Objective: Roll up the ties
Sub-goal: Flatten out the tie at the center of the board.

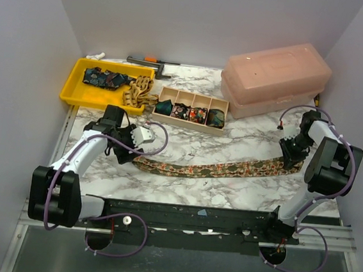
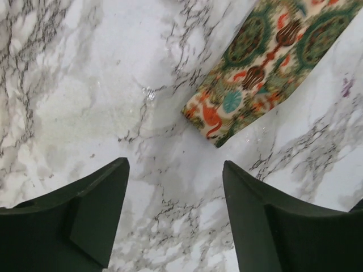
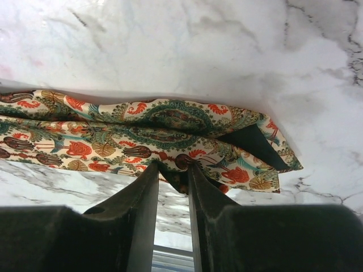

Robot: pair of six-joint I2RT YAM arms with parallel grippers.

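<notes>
**Tie laid flat, narrow end just ahead of the open left tool**

1 patterned tie lies stretched on the marble counter. Its long axis runs left to right between the 2 arms, and in the top view it climbs slightly toward the right.

The right tool is part open at the near edge of the wide end, with its 2 fingers not yet closed on the cloth. There the tie folds over and shows its dark lining.

The left tool hangs over bare marble, fingers spread wide and holding nothing. In the left wrist view, the narrow end lies ahead of it and off to the right, near but not between the fingers.

That offset is what the next move turns on. The left arm is the nearer one to the narrow end (the natural place to start a coil). It would likely have to shift forward and to the right to straddle the tip, then roll along the tie's length toward the wide end.

Behind the tie, a wooden box holds 4 rolled ties, 1 in each compartment.
</notes>
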